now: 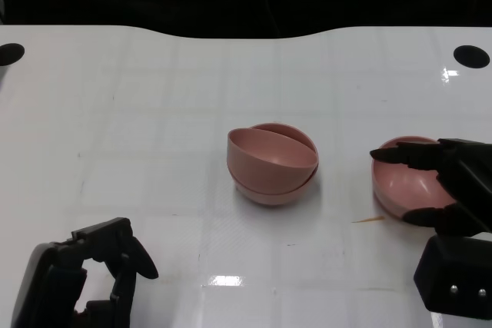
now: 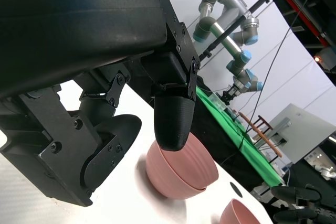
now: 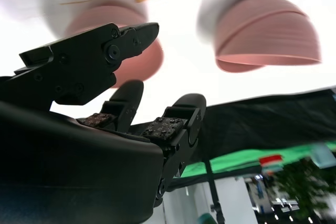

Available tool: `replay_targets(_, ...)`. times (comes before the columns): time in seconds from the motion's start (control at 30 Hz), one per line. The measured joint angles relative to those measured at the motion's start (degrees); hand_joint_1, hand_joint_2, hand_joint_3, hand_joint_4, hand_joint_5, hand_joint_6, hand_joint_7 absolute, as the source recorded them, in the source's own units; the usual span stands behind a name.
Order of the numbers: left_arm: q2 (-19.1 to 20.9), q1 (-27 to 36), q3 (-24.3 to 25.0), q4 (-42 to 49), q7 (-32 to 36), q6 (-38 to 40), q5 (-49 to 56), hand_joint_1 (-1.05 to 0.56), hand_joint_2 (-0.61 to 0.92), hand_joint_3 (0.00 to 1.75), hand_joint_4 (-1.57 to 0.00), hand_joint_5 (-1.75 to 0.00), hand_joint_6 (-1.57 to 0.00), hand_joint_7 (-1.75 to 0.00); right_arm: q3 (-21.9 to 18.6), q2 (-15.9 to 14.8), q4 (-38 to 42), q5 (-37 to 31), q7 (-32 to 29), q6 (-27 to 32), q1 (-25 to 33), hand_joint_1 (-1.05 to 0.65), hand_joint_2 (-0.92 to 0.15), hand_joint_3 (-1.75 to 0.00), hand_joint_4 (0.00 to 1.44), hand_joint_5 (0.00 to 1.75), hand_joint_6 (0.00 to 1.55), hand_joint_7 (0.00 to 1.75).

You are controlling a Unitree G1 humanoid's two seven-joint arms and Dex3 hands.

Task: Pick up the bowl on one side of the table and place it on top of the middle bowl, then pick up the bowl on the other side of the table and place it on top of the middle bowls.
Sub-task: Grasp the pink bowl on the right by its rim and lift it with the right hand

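Pink side bowl (image 1: 407, 183) at the table's right edge: smooth, matte, rounded, with fine ribbing on its outer wall in the right wrist view. Right hand (image 1: 442, 182) spread above it, black fingers (image 1: 403, 156) over the far rim and others over the near rim; not gripping it. Middle stack (image 1: 271, 163) at the table's centre: two matching pink bowls, the upper one nested crookedly, tilted. Left hand (image 1: 104, 266) low at the near left, fingers loosely curled, holding nothing. Glossy white table (image 1: 154, 113) beneath, faint grid lines, two black round holes at the far corners.
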Motion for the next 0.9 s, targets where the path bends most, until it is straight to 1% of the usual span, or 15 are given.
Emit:
replay_targets(0.13, -0.1, -0.1, 0.0, 0.0, -0.1, -0.1, 0.6, -0.01, 0.24, 1.6, -0.9, -1.65, -0.85, -1.47, 2.0, -1.3, -1.2, -4.4, 3.2, 4.1, -0.2, -0.35, -0.81, -0.01, 0.39, 0.34, 0.5, 0.02)
replay_targets(0.27, -0.1, -0.7, 0.0, 0.6, -0.1, -0.6, 0.9, -0.02, 0.25, 1.58, -0.89, -1.65, -0.84, -1.47, 4.6, -2.6, -0.6, -8.6, 8.4, 8.9, -2.8, -0.35, -0.83, 0.0, 0.47, 0.19, 0.51, 0.01)
replay_targets(0.37, -0.2, -1.1, 0.0, 0.9, -0.1, -0.8, 1.1, -0.03, 0.26, 1.57, -0.89, -1.65, -0.84, -1.46, 6.6, -3.0, 2.0, -10.8, 9.7, 10.6, -5.6, -0.36, -0.84, 0.0, 0.49, 0.15, 0.51, 0.0)
replay_targets(0.43, -0.2, -1.2, 0.1, 1.0, -0.1, -1.0, 1.4, -0.02, 0.26, 1.57, -0.89, -1.66, -0.84, -1.46, 8.6, -3.2, 4.7, -12.8, 11.0, 12.2, -7.4, -0.39, -0.87, -0.01, 0.49, 0.11, 0.48, 0.0)
replay_targets(0.5, -0.2, -1.2, 0.1, 1.0, -0.1, -1.2, 1.7, -0.02, 0.26, 1.57, -0.88, -1.66, -0.84, -1.46, 10.3, -3.3, 7.5, -14.3, 12.1, 13.6, -9.2, -0.38, -0.88, -0.01, 0.51, 0.09, 0.47, 0.0)
replay_targets(0.6, -0.3, -1.4, 0.1, 1.0, -0.1, -1.4, 1.8, -0.03, 0.25, 1.57, -0.88, -1.67, -0.84, -1.46, 12.8, -3.3, 12.6, -15.7, 12.1, 13.7, -11.9, -0.36, -0.9, -0.01, 0.55, 0.09, 0.48, 0.0)
replay_targets(0.73, -0.4, -1.6, 0.1, 1.1, -0.1, -1.6, 1.9, -0.04, 0.24, 1.58, -0.88, -1.67, -0.83, -1.47, 15.3, -3.3, 19.0, -15.9, 11.7, 12.9, -14.7, -0.36, -0.92, -0.02, 0.56, 0.07, 0.46, 0.0)
replay_targets(0.8, -0.4, -1.6, 0.1, 1.0, -0.2, -1.6, 1.9, -0.04, 0.24, 1.59, -0.87, -1.68, -0.84, -1.47, 16.6, -3.4, 22.4, -16.0, 11.3, 12.3, -16.5, -0.38, -0.92, -0.03, 0.64, 0.1, 0.48, 0.01)
replay_targets(0.87, -0.4, -1.6, 0.1, 1.0, -0.2, -1.6, 1.9, -0.03, 0.23, 1.59, -0.87, -1.68, -0.84, -1.47, 18.1, -3.3, 26.2, -16.0, 10.5, 11.0, -18.5, -0.37, -0.92, -0.04, 0.68, 0.11, 0.5, 0.02)
replay_targets(0.9, -0.4, -1.6, 0.1, 1.0, -0.2, -1.6, 1.9, -0.03, 0.23, 1.59, -0.87, -1.69, -0.84, -1.47, 18.6, -3.3, 27.9, -16.0, 9.6, 10.3, -19.3, -0.35, -0.92, -0.05, 0.71, 0.11, 0.54, 0.03)
